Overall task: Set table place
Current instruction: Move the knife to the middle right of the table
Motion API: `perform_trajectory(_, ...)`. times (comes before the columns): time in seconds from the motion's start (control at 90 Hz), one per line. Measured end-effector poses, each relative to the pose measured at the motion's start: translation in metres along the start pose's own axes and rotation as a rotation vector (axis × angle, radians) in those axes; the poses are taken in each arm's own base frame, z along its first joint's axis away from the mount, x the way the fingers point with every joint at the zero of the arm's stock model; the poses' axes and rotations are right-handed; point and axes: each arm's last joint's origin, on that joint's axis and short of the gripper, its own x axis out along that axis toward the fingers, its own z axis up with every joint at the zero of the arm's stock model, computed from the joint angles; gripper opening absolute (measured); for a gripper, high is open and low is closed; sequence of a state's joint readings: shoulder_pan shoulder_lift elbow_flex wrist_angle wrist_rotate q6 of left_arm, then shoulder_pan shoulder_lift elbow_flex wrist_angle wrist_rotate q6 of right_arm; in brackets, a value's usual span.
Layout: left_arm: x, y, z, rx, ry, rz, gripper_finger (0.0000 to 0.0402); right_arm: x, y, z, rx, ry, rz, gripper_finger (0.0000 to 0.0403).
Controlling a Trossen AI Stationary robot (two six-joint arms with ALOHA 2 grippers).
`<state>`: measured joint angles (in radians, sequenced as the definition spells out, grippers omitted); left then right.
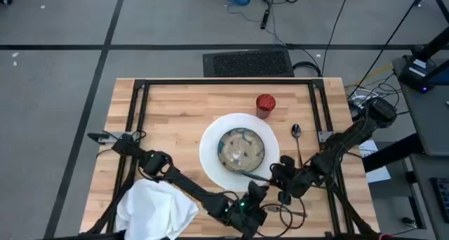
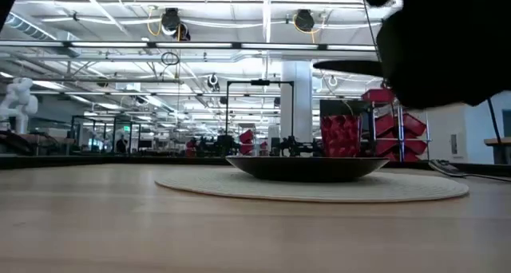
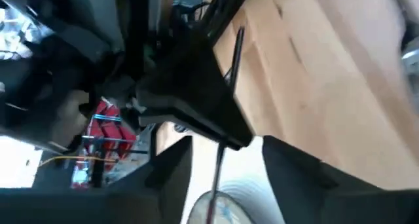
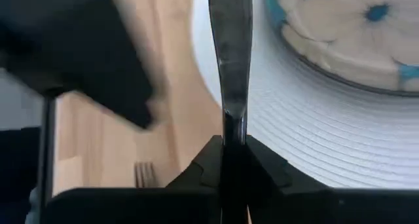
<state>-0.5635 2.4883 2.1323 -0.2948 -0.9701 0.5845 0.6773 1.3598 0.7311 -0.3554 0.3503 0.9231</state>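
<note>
Knife clamped in right gripper over plate, handle hidden; left gripper's state unclear

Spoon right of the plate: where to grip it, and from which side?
Grip the spoon mid-handle, from straight above, with the fingers straddling the thin stem. It lies flat on the table, bowl end toward the red cup, with bare wood on both sides between the plate and the frame rail. The handle end runs toward the right gripper, so that end is crowded.
</note>
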Motion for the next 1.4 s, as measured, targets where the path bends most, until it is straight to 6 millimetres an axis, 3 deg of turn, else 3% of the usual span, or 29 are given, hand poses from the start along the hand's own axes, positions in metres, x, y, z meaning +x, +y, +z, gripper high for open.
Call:
perform_trajectory(0.111,-0.019,0.012,-0.004,-0.057,0.053,-0.042,0.0205,0.002,-0.010,0.003,0.121,-0.006,-0.077,0.0019)
perform_trajectory(0.289,-0.036,0.024,-0.030,-0.208,0.254,-0.062,0.0208,0.002,-0.033,0.003,0.298,-0.040,-0.310,0.0019)
perform_trajectory(0.478,-0.057,0.012,-0.046,-0.259,0.316,0.115,0.0208,-0.006,-0.058,-0.003,0.407,-0.026,-0.569,0.0019)
perform_trajectory(0.667,-0.076,-0.001,-0.059,-0.422,0.234,0.347,0.0208,-0.012,-0.070,-0.011,0.576,-0.010,-0.697,0.0019)
perform_trajectory(1.011,-0.072,0.013,-0.058,-0.540,0.271,0.295,0.0208,-0.003,-0.082,0.003,0.924,-0.167,-0.729,0.0019)
perform_trajectory(1.222,-0.067,0.012,-0.056,-0.456,0.291,0.243,0.0208,0.025,-0.103,0.008,0.974,-0.124,-0.892,0.0019)
perform_trajectory(1.4,-0.068,0.012,-0.056,-0.425,0.296,0.234,0.0208,0.045,-0.114,0.008,0.994,0.024,-0.931,0.0019)
